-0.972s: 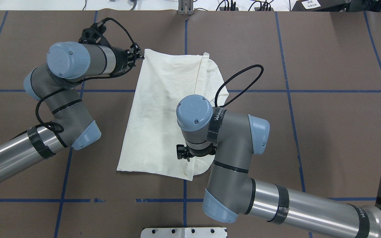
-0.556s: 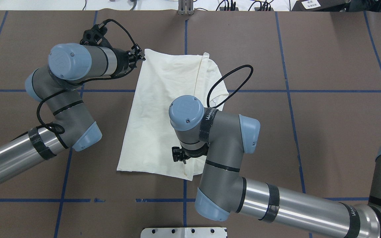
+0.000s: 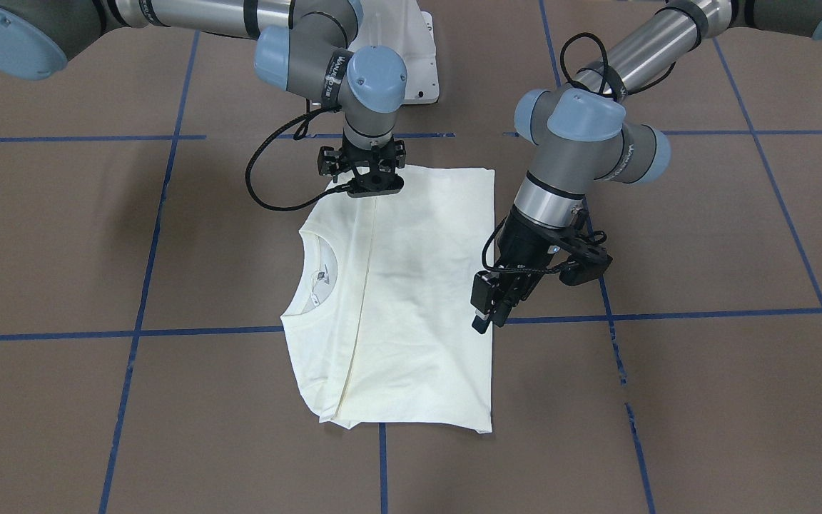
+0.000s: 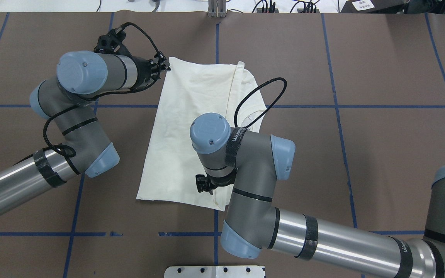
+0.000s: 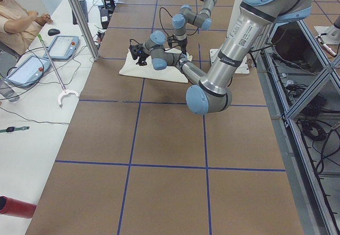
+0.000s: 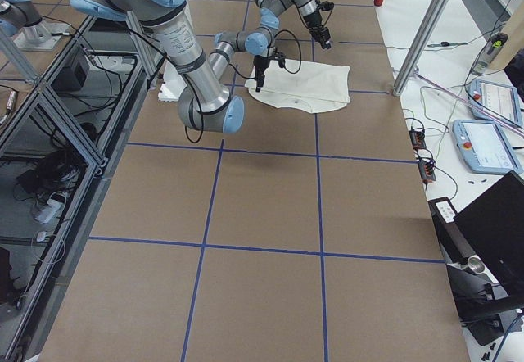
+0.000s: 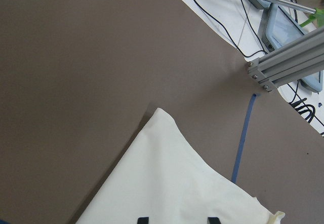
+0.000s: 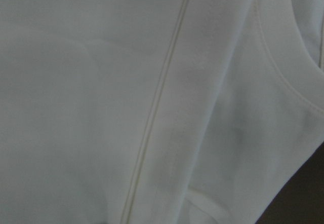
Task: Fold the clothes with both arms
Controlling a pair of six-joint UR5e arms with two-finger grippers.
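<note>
The cream-white T-shirt (image 4: 191,131) lies flat on the brown table, folded lengthwise, with its ribbed neck (image 3: 309,275) showing on one side; the print is hidden. My left gripper (image 3: 486,320) hovers at the shirt's long edge near a far corner (image 4: 170,60). It is open, and in the left wrist view its fingertips (image 7: 143,219) stand apart over the cloth. My right gripper (image 3: 368,187) points straight down onto the shirt's edge nearest my base, and the wrist (image 4: 209,181) hides it from overhead. The right wrist view shows only blurred cloth (image 8: 152,102), so its state is unclear.
Blue tape lines (image 4: 214,233) grid the brown table. A white base plate (image 4: 214,271) sits at the near edge and an aluminium post (image 4: 216,9) at the far edge. A person (image 5: 16,19) sits at a side table with tablets (image 5: 61,46).
The right arm has slid toward the overhead view's left along the shirt's near edge. The left gripper has barely shifted. The shirt lies as before.
</note>
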